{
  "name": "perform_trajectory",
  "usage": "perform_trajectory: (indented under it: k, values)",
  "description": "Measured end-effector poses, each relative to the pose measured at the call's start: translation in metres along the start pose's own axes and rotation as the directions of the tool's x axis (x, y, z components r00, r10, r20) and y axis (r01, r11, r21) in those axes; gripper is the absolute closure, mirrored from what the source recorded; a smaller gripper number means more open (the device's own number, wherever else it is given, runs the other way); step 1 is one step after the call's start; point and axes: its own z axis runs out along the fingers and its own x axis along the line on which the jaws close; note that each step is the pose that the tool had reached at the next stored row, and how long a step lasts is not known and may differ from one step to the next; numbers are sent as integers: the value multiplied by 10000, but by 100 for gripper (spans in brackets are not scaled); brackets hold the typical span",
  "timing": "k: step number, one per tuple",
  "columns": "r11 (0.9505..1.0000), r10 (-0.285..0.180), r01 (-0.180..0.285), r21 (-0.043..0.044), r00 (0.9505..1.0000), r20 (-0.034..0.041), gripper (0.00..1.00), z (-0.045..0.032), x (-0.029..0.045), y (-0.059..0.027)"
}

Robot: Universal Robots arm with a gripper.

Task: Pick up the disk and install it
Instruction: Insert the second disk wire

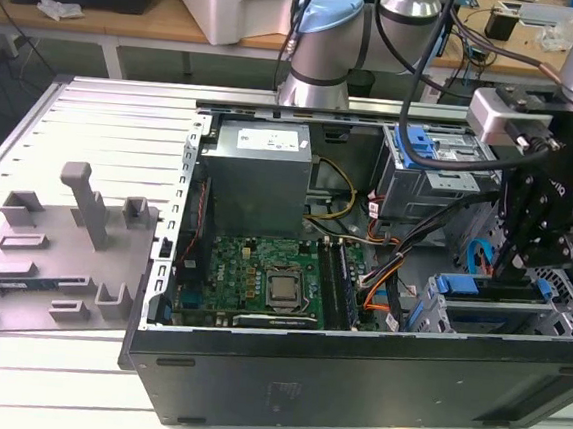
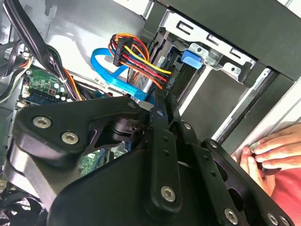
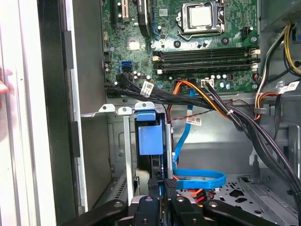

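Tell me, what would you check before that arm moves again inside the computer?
1. Silver hard drive with blue plastic frame standing in the silver metal drive cage: ok.
2. Drive pushed fully home: cannot tell.
3. Black tool lined up at the drive's end: ok.
4. Flat blue data cable clear of the tool: not ok, it loops right beside it.
5. Bundle of coloured power wires clear of the cage: cannot tell.
6. Person's hand away from the black computer case: ok, it is out beyond the case edge.
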Motion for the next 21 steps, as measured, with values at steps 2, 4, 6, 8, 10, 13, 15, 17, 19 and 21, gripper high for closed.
perform_trajectory:
  k: [2,4,6,8,10,13,15,17,19,21]
  values:
    - [10000,57,-57,-5,10000,-4,84,5,-1,1]
    - [9999,128,-128,-12,9999,-4,84,9,-4,2]
    - [9999,165,-165,-15,9999,-7,84,10,-6,1]
    - [9998,196,-196,-18,9998,-9,84,10,-6,1]
    - [9998,207,-207,-19,9998,-9,84,10,-7,-1]
    - [9998,215,-215,-20,9998,-8,84,13,-7,-6]
    - [9998,221,-221,-20,9998,-11,84,13,-7,-7]
    - [9997,227,-227,-21,9997,-10,84,18,-7,-6]
    - [9997,228,-228,-21,9997,-10,84,21,-8,-6]
    - [9997,229,-229,-21,9997,-10,84,25,-8,-6]
